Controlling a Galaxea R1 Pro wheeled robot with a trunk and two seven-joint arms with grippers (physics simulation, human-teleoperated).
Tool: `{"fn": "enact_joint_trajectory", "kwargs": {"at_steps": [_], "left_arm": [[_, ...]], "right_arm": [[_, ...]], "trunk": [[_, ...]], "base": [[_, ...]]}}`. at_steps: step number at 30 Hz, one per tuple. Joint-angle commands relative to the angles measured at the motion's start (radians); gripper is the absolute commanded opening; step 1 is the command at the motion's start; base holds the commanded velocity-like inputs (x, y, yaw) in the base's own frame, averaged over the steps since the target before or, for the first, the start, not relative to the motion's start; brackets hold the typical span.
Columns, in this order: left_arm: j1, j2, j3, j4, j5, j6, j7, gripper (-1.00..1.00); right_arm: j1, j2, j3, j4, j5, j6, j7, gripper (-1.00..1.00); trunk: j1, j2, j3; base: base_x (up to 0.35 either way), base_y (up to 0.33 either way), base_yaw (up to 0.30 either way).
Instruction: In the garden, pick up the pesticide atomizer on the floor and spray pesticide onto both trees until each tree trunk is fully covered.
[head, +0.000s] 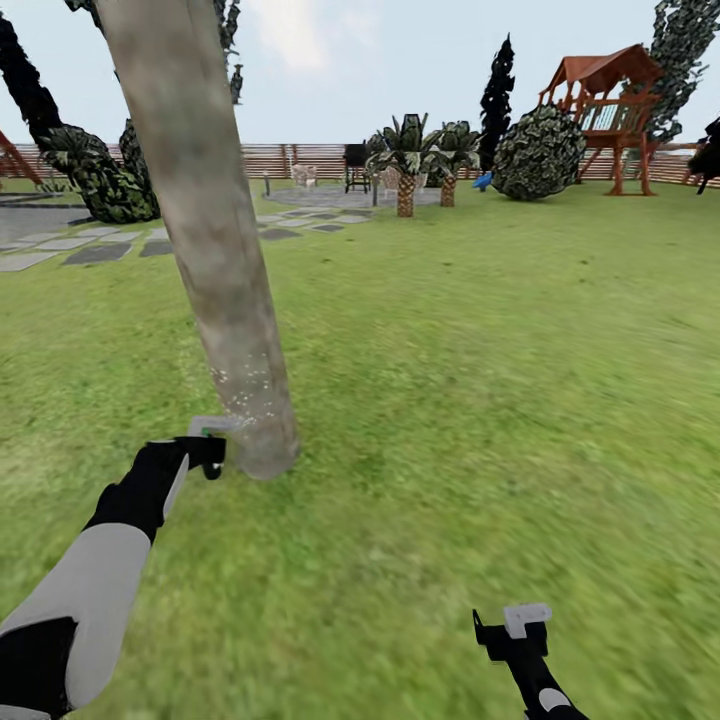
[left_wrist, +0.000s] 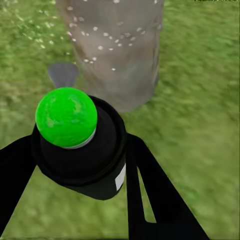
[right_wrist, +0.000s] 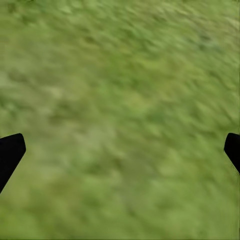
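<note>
Left gripper, black, two-fingered, sits low beside the foot of the leaning mottled beige-grey tree trunk, fingers clamped on the small dark atomizer bottle. In the left wrist view the bottle fills the space between the two black fingers; its round top renders bright green, not red. The bottle's top end faces the trunk base, which stands just beyond it, near but apart. White specks dot the lower bark in both the head view and the left wrist view; a few specks lie on the grass next to the trunk. The bottle's small grey nozzle shows near the trunk foot.

Right gripper hangs over bare green lawn, well apart from trunk and bottle. In the right wrist view its two black fingertips stand at opposite edges, spread wide, nothing between them but grass.

Background, head view: flat grey stepping stones behind the trunk, two short scaly-trunked palms, a black grill, a round dark-leaved bush, a red-brown wooden playset, dark narrow conifers, and a brown horizontal-slat fence along the far edge.
</note>
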Motion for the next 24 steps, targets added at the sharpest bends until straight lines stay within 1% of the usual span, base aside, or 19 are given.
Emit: {"fn": "enact_joint_trajectory", "kwargs": {"at_steps": [1,4,7,12,16,21,24], "left_arm": [[-0.002,0.002,0.003,-0.001,-0.009,0.004,-0.009,-1.0],[-0.004,-0.006,0.001,-0.001,-0.005,0.006,-0.009,-1.0],[-0.004,-0.008,0.0,-0.001,-0.005,0.005,-0.009,-1.0],[0.005,-0.005,0.002,-0.001,-0.008,0.003,-0.008,-1.0],[0.007,0.005,0.004,-0.001,-0.008,0.003,-0.008,-1.0],[0.01,0.008,0.004,-0.001,-0.008,0.001,-0.006,-1.0],[0.011,0.005,0.002,-0.001,-0.009,0.001,-0.006,-1.0]], "right_arm": [[-0.001,0.0,-0.005,0.002,0.011,-0.004,-0.004,1.0],[-0.001,0.0,-0.005,0.002,0.011,-0.004,-0.004,1.0],[-0.001,0.0,-0.005,0.002,0.011,-0.004,-0.004,1.0],[-0.001,0.0,-0.005,0.002,0.011,-0.004,-0.004,1.0],[-0.001,0.0,-0.005,0.002,0.011,-0.004,-0.004,1.0],[-0.001,0.0,-0.005,0.002,0.011,-0.004,-0.004,1.0],[0.0,0.0,-0.005,0.003,0.011,-0.004,-0.004,1.0]], "trunk": [[0.0,0.0,-0.001],[0.0,0.0,-0.001],[0.0,0.0,-0.001],[0.0,0.0,-0.001],[0.0,0.0,-0.001],[0.0,0.0,-0.001],[0.0,0.0,-0.001]], "base": [[0.0,-0.273,0.126],[0.024,-0.273,0.024],[0.122,-0.26,0.004],[0.226,-0.198,0.0],[0.181,-0.218,0.007],[0.016,-0.269,0.24],[0.001,-0.273,0.275]]}}
